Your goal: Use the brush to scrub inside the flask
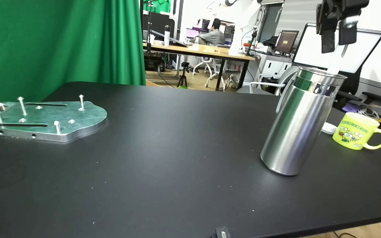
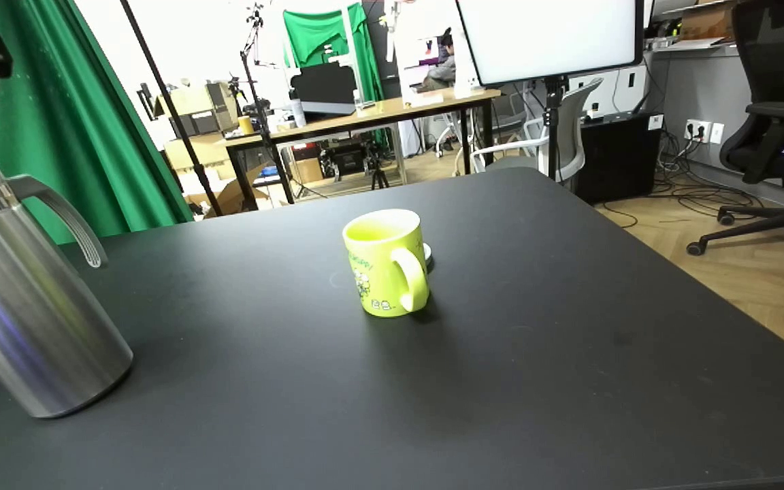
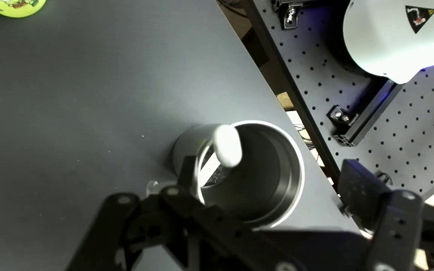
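Observation:
The steel flask [image 1: 298, 132] stands on the black table; it also shows in an exterior view [image 2: 41, 327]. The wrist view looks down into its open mouth, with the bright rim [image 3: 299, 165]. A white brush [image 1: 335, 64] stands in the flask with its handle out of the mouth, leaning on the rim; its rounded handle end [image 3: 228, 146] shows in the wrist view. The brush head is hidden inside. My gripper [image 1: 338, 38] is open above the flask mouth. In the wrist view its fingers [image 3: 271, 169] are wide apart, the handle end between them, nearer the left-hand finger.
A yellow-green mug [image 1: 356, 130] and a small white round lid [image 1: 328, 128] sit beyond the flask. A metal plate with upright bolts [image 1: 55, 120] lies at the table's far side. The table edge [image 3: 266, 81] and the perforated robot mount [image 3: 390, 128] are close by the flask.

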